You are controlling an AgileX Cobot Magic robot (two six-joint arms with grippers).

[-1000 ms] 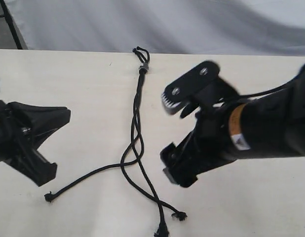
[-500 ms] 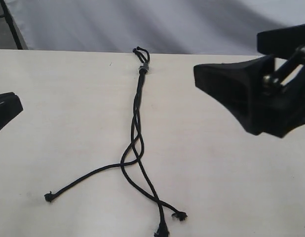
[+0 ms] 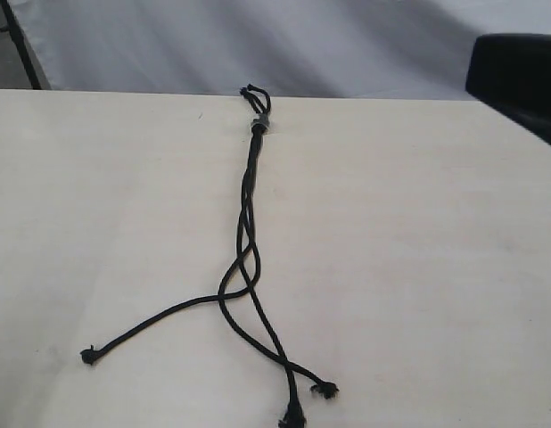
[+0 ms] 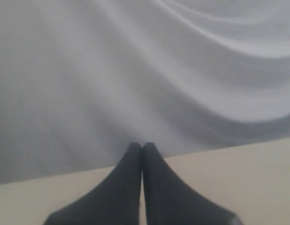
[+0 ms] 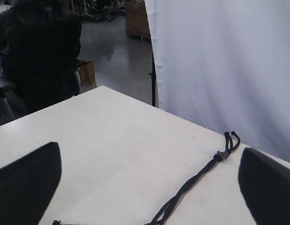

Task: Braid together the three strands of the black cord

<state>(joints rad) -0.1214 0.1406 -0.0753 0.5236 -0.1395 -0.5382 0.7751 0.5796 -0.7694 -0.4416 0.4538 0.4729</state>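
Observation:
The black cord (image 3: 249, 196) lies along the pale table (image 3: 418, 267), with its grey band (image 3: 260, 123) and short loops at the far edge. Its upper length is twisted together. Lower down the three strands part: one (image 3: 151, 321) runs left to a knotted tip, and two (image 3: 271, 343) cross toward the near edge. My right gripper (image 5: 149, 154) hovers open and empty above the table, and the cord (image 5: 201, 176) shows between its fingers (image 5: 27, 183). Only a dark part of that arm (image 3: 521, 76) shows at the exterior view's upper right. My left gripper (image 4: 142, 146) is shut on nothing, pointing at the backdrop.
A white cloth backdrop (image 3: 347, 45) hangs behind the table's far edge. A thin black stand pole (image 3: 21, 45) rises at the far left corner. Beyond the table, the right wrist view shows a dark chair (image 5: 37, 51) on the workshop floor.
Both arms have pulled back from over the table: the left has left the exterior view at the left, the right has risen to the upper right corner. The cord has not moved.

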